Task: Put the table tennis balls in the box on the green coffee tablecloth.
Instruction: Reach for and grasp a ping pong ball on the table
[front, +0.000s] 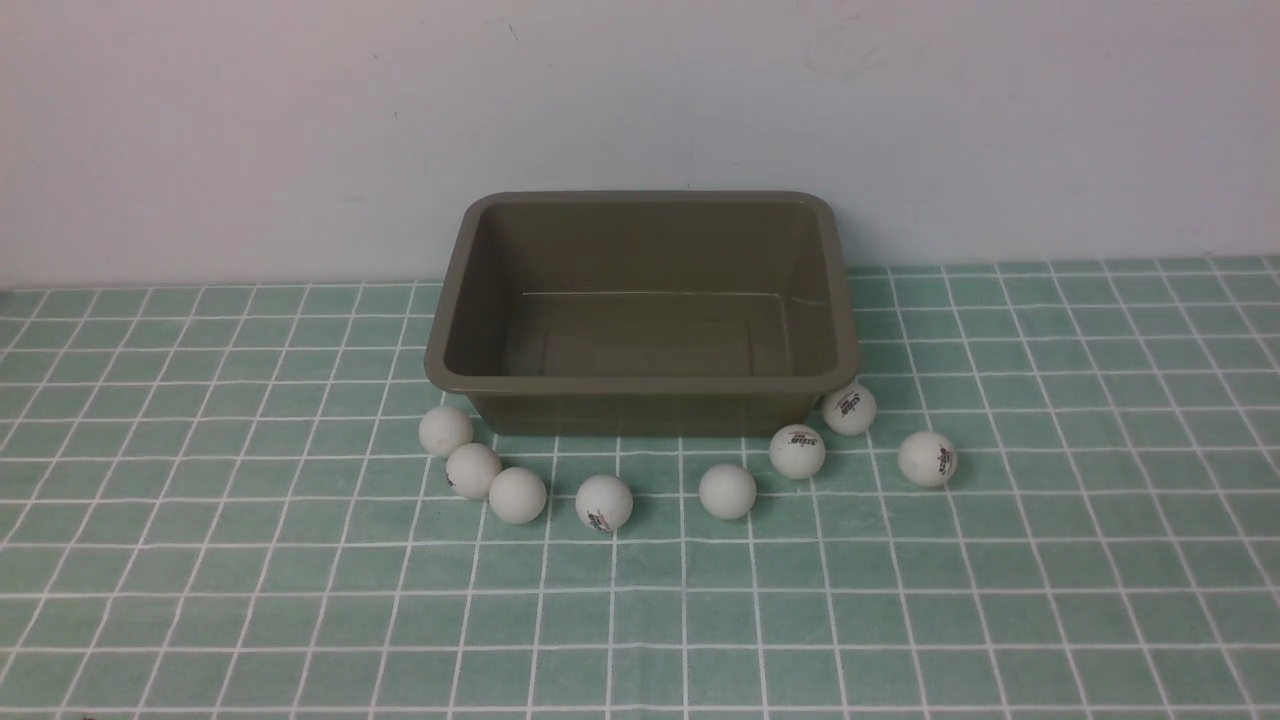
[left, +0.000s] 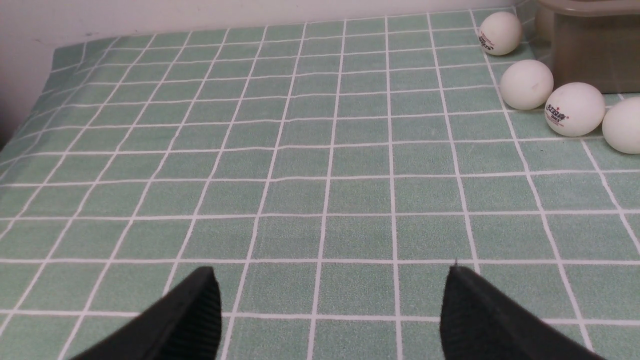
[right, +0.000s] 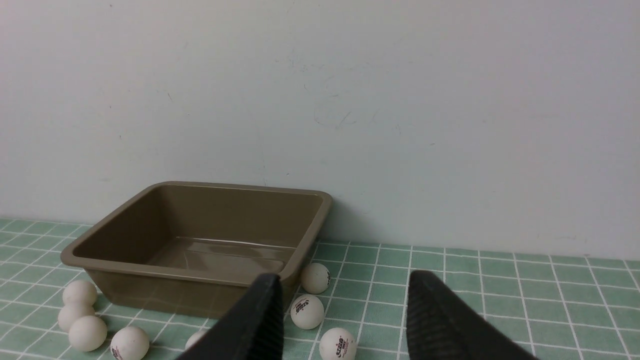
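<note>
The olive-brown box (front: 640, 384) stands empty on the green tablecloth (front: 300, 600), close to the wall. Several white table tennis balls lie in an arc on the cloth along its front, from the left one (front: 445, 431) through a middle one (front: 603, 502) to the right one (front: 927, 459). Neither gripper shows in the front view. My left gripper (left: 330, 272) is open and empty over bare cloth, with balls (left: 526, 84) and the box corner (left: 590, 45) ahead to one side. My right gripper (right: 345, 277) is open and empty, with the box (right: 175, 275) and balls (right: 307, 312) ahead.
A plain pale wall (front: 640, 100) rises right behind the box. The cloth's edge (left: 30, 125) shows in the left wrist view.
</note>
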